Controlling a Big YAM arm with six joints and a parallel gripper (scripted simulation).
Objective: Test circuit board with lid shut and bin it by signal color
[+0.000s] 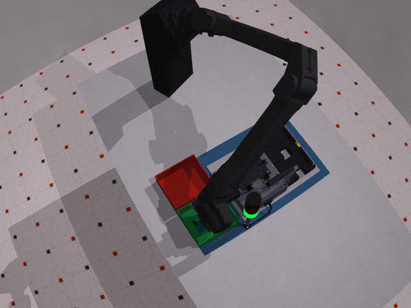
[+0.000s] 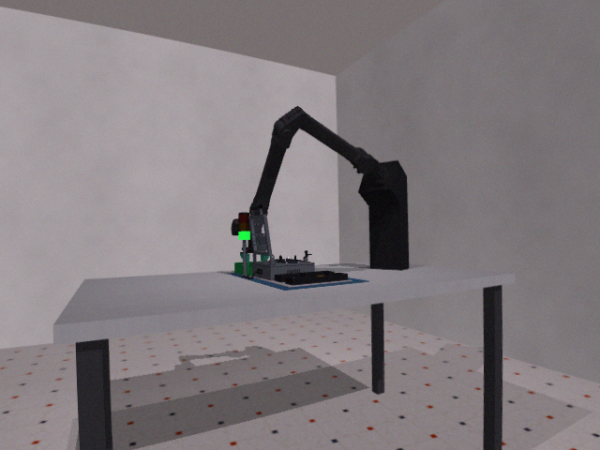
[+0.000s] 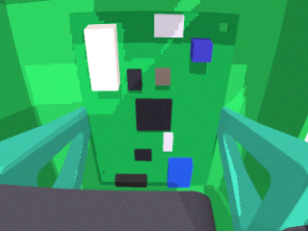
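Nearly done: with the signal tower (image 1: 252, 212) glowing green, my gripper (image 3: 153, 116) holds the circuit board (image 3: 154, 99) by its long edges, face up, low inside the green bin (image 1: 185, 215). Only the release remains, clear of the red bin (image 1: 172, 179).

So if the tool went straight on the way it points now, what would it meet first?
The tool points down into the green bin, shut on the board. Going straight on, the board would most likely meet the bin's floor first; how far below it lies is unclear from the wrist view.
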